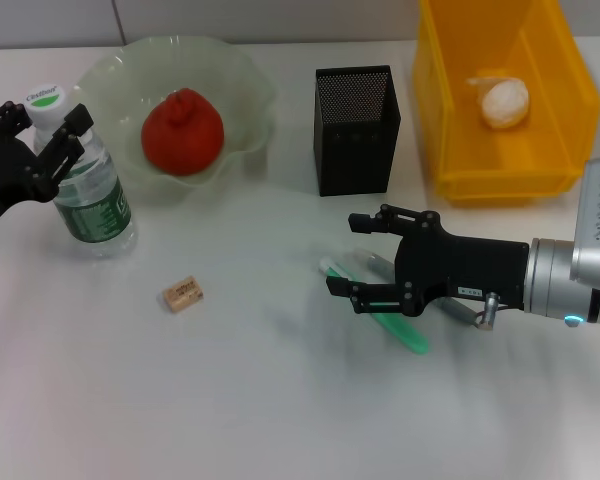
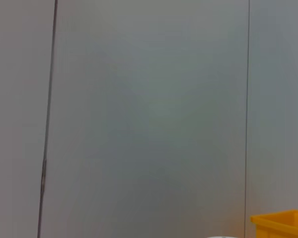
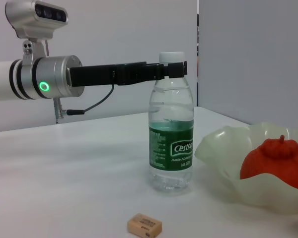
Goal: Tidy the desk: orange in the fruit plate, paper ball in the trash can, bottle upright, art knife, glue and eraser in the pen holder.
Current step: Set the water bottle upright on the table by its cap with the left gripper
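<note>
- The tabletop [image 1: 230, 420] is plain white and matte, with a pale grey panelled wall [image 2: 149, 109] behind it.
- The bottle [image 1: 85, 180] stands upright at the left, clear plastic with a green label and white cap, just beside the fruit plate [image 1: 245, 80].
- The left pincer [image 1: 50, 135] sits at the bottle's neck with its fingers on either side of it, just under the cap; whether they press the plastic I cannot tell.
- The fruit plate is pale-green ruffled glass, and the red-orange lumpy orange [image 1: 183, 131] lies in it.
- The tan eraser [image 1: 182, 293] lies alone on the tabletop in front of the bottle.
- The black mesh pen holder [image 1: 355, 130] stands upright between the fruit plate and the yellow trash can [image 1: 450, 100]; a white paper ball [image 1: 504, 102] lies in the trash can.
- The right pincer [image 1: 345, 255] hovers low, jaws spread wide, over the mint-green art knife [image 1: 405, 335] and the grey glue [image 1: 375, 262], which lie close together in front of the pen holder.
</note>
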`<state>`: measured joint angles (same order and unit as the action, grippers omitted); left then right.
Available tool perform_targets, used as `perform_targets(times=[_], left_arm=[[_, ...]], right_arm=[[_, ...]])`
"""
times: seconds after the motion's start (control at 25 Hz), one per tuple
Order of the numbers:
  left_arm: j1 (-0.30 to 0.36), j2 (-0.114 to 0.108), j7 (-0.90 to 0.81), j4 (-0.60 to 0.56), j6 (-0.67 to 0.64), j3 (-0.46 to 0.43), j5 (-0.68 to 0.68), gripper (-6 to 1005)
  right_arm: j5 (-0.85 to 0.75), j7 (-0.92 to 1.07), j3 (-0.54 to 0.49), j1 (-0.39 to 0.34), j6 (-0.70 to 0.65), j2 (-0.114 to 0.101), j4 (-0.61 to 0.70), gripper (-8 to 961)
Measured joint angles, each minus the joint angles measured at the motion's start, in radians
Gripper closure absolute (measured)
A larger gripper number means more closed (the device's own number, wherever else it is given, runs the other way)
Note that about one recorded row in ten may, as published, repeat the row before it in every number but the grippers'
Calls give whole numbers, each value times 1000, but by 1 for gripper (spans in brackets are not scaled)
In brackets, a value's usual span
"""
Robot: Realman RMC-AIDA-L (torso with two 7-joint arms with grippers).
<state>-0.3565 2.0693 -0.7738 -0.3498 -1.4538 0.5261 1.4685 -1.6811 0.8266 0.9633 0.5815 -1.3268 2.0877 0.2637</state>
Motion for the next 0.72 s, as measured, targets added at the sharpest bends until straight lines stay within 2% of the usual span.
perform_targets(times=[0.72], left_arm=[[-4,0,19,15,0,0,-9,452]], right_arm=[[0,-1,0,4,0,0,2,121]])
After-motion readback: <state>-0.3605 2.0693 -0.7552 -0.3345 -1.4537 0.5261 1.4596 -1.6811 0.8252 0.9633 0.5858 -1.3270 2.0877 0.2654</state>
